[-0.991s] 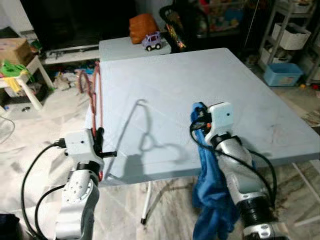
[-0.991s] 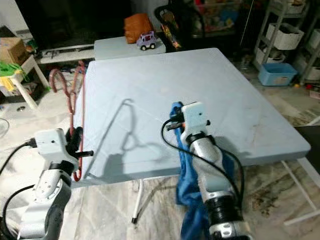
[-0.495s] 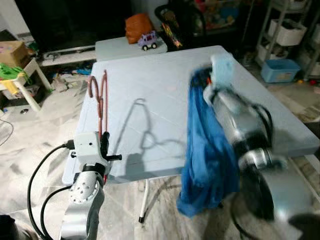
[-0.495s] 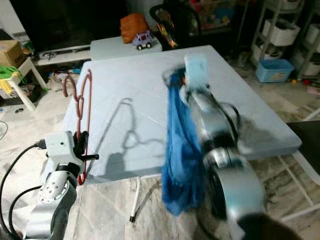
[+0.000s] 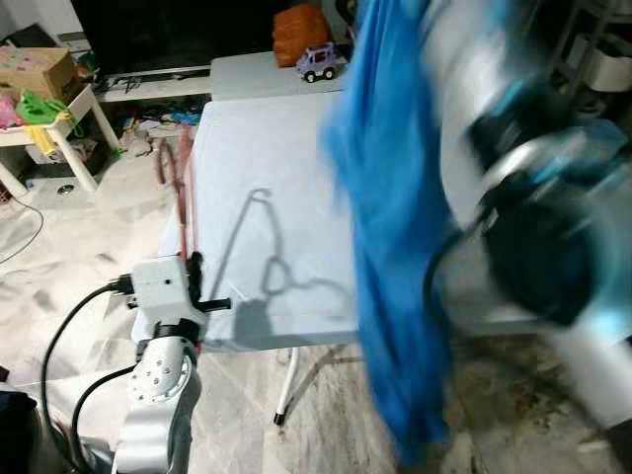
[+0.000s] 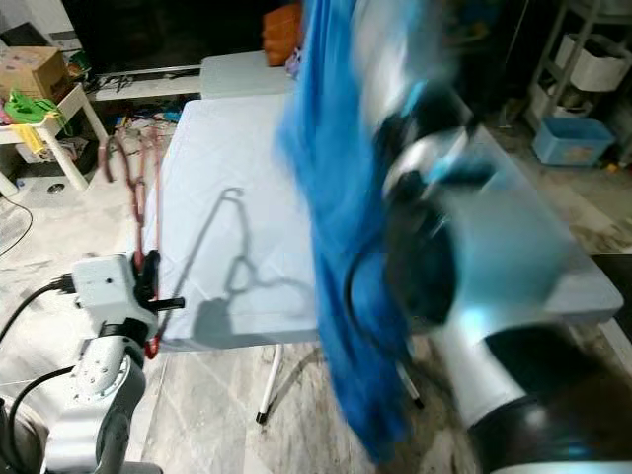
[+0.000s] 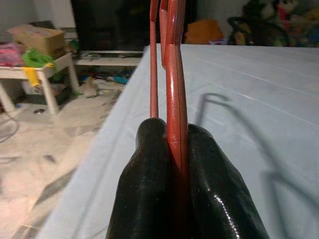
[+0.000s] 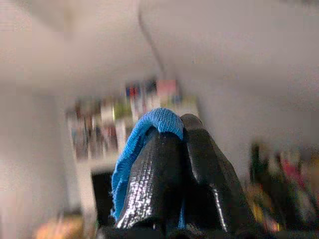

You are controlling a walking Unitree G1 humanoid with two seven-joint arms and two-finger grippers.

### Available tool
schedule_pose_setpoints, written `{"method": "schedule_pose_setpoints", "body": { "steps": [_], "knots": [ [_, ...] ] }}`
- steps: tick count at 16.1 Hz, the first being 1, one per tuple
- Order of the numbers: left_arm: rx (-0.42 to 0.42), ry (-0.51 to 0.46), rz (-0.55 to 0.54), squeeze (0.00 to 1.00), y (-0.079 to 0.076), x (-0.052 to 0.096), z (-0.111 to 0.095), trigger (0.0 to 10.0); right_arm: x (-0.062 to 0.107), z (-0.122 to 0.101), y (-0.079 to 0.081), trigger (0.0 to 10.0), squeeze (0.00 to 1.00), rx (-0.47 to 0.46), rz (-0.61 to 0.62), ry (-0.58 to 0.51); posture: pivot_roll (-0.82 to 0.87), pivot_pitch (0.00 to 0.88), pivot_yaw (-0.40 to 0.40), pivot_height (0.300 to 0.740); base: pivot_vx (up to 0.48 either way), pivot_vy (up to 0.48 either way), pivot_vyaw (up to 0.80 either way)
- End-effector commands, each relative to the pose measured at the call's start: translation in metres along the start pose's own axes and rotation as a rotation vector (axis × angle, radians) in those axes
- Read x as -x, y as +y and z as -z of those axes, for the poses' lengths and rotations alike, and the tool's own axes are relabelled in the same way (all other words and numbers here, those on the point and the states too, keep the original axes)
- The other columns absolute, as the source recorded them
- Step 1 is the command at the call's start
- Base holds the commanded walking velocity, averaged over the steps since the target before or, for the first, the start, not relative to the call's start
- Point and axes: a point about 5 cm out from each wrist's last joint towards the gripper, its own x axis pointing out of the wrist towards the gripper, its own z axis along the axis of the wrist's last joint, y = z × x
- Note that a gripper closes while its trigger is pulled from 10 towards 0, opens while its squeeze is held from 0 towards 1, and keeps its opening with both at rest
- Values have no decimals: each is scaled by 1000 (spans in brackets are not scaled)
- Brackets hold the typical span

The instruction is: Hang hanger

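A: Where's the hanger?

B: Red hanger [image 5: 185, 197] stands upright off the table's [image 5: 286, 168] 9 o'clock edge. My left gripper [image 7: 175, 149] has its fingers pinched tight on the bar.

A: And the step?

B: I judge it's dressing the hanger. Right gripper [image 8: 180, 130] is squeezed on the blue garment [image 5: 390, 197], raised high. Next I'd need hanger and cloth brought together.

A: Trouble spots?

B: Right arm is smeared with blur; the garment's collar can't be made out.
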Motion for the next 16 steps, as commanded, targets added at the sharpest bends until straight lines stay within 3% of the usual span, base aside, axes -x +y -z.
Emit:
{"method": "schedule_pose_setpoints", "body": {
  "steps": [1,3,4,6,7,8,9,11,14,16],
  "knots": [
    [-23,38,-24,0,4,2,9,10000,2,2,-4,10000,0,-25,19,-4,65,0,3,740,0,0,0],
    [-24,31,-34,0,5,-1,9,10000,14,31,-8,10000,0,6,-13,68,59,0,5,740,0,0,0],
    [-25,36,-24,0,3,-1,11,10000,35,68,-9,10000,0,72,-57,180,45,0,15,740,0,0,0],
    [-30,39,-2,0,-1,0,12,10000,72,120,-10,10000,0,120,-157,364,40,0,26,740,0,0,0],
    [-28,43,5,0,-2,1,12,10000,106,156,-12,10000,1000,177,-258,511,40,0,26,740,0,0,0],
    [-28,43,7,0,-2,0,13,10000,122,169,-15,10000,1000,197,-302,570,36,0,33,740,0,0,0],
    [-28,45,14,0,-2,0,13,10000,148,186,-20,10000,1000,233,-417,651,30,0,40,740,0,0,0],
    [-25,45,11,0,-2,-1,15,10000,177,197,-40,10000,1000,346,-523,733,14,0,51,740,0,0,0],
    [-23,59,39,0,-8,-3,19,10000,192,192,-70,10000,1000,353,-474,754,-10,0,71,740,0,0,0],
    [-25,57,43,0,-8,-5,18,10000,199,191,-79,10000,1000,339,-460,763,-16,0,77,740,0,0,0]
  ]
}}
